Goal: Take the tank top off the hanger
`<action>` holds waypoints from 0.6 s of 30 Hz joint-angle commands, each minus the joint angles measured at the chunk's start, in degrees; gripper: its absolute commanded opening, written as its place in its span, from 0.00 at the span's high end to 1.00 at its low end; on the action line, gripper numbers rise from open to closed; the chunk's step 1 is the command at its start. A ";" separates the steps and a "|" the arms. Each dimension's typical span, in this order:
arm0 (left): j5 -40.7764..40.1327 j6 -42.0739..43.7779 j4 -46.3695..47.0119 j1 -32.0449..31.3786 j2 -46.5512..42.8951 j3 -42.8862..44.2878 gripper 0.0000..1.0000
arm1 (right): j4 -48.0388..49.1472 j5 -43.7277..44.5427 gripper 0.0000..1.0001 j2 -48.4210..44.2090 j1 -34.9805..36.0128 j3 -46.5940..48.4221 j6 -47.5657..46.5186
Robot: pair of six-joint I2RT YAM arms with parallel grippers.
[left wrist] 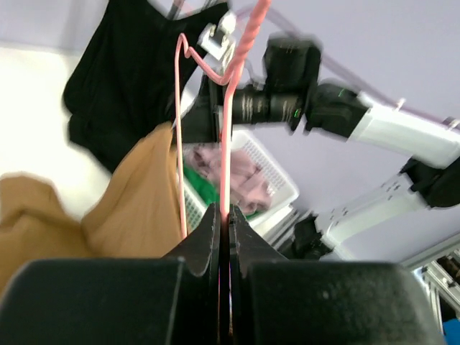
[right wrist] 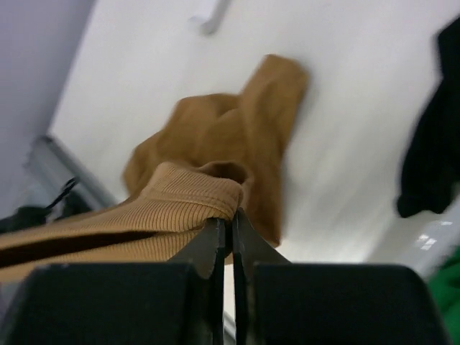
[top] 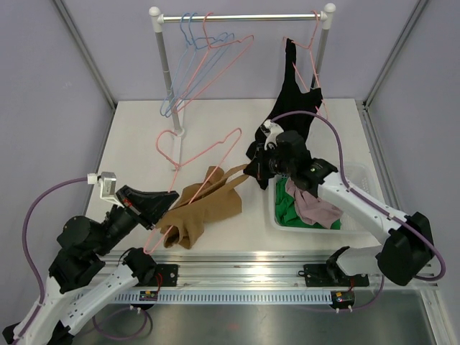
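the left gripper point(top: 167, 200) sits at the near left of the bench point(top: 136, 136). its jaws are closed on the wire of the pink hanger point(left wrist: 227, 151), and the left wrist view shows the wire pinched between both fingers. the hanger is held tilted above the bench.

the tan tank top point(top: 201, 208) lies bunched on the bench just right of the left gripper, between the two grippers. its fabric rests against the hanger wire. whether the wire still passes through a strap cannot be determined.

one strap stretches to the far right and ends in the right gripper point(top: 253, 171), whose jaws are clamped on the ribbed strap edge.

a white basket point(top: 359, 176) holding cloth stands just right of the right gripper. a black garment point(top: 295, 86) hangs from the rack point(top: 237, 16) at the far right.
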 commanded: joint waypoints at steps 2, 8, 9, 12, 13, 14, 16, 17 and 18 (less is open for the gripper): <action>2.99 3.04 24.88 0.15 1.08 -3.91 1.00 | 11.67 -20.44 1.00 -8.64 -0.61 -5.18 7.06; 2.47 13.58 51.51 0.07 11.08 -6.83 1.00 | 11.01 -31.17 1.00 -14.45 3.67 -5.73 8.94; 2.98 15.78 53.55 -0.02 14.94 -6.30 1.00 | 8.72 -30.39 1.00 -14.63 5.61 -4.68 7.35; -1.47 22.90 56.29 -0.81 20.76 -2.79 1.00 | -1.31 -21.74 1.00 -15.42 11.58 0.33 2.25; -6.37 25.27 56.56 -1.16 23.47 -1.82 1.00 | -3.15 -19.34 1.00 -15.94 12.31 1.56 1.81; -8.50 26.08 56.13 -1.43 24.46 0.54 1.00 | -5.96 -16.70 1.00 -16.99 12.92 1.83 1.71; -11.50 29.84 56.64 -2.57 26.56 1.79 1.00 | -7.74 -13.16 1.00 -17.53 15.03 1.84 1.01; -12.38 30.47 57.95 -2.75 27.36 2.49 1.00 | -7.13 -13.51 1.00 -17.53 15.56 1.31 0.84; -13.09 31.00 58.14 -2.75 28.06 2.93 1.00 | -6.52 -13.34 1.00 -17.27 16.26 0.70 1.10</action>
